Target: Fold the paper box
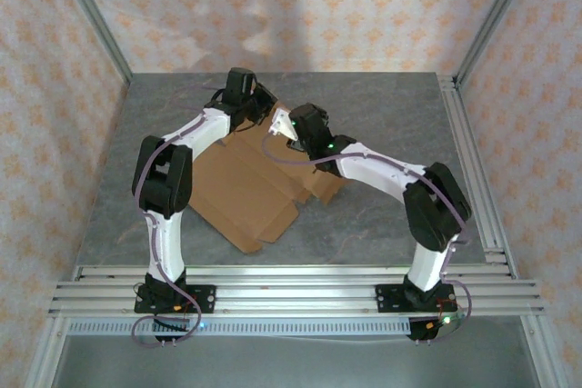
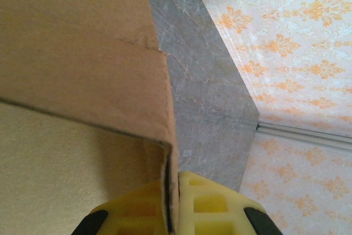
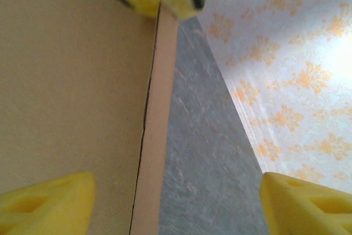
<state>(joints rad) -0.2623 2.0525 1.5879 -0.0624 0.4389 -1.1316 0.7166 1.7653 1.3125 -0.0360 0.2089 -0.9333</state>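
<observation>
Top view, paper box: the paper box point(image 1: 250, 193) is a flat brown die-cut sheet with notched flaps. It lies mid-worktop between the two arms, with its far edge under their tips.
Top view, worktop: the worktop point(image 1: 400, 124) is grey, stone-veined and looks smooth, so the sheet could skid if dragged sideways.
Top view, end effectors: the left end effector point(image 1: 259, 104) and right end effector point(image 1: 284, 127) sit close together at the sheet's far edge. They could collide if either swings inward.
Left wrist view, grip: the left end effector point(image 2: 170, 216) is closed, its yellow pads point(image 2: 206, 205) pinching a thin cardboard edge at a folded corner.
Left wrist view, risk: the bite looks shallow. A hard tug may slip the panel free or tear it along the ragged scored line.
Left wrist view, material: matte, fibrous card, with one face paler than the other.
Right wrist view, state: the right end effector point(image 3: 176, 207) gapes wide and holds nothing. The card's edge runs between its yellow fingers point(image 3: 47, 202), nearer one finger than the other.
Right wrist view, risk: closing off-centre could buckle the panel rather than crease it. Pushing against the other end effector's pinch, at the far end of the edge, could pop the card loose.
Right wrist view, shape: a straight, thin edge with a hairline seam beside it.
</observation>
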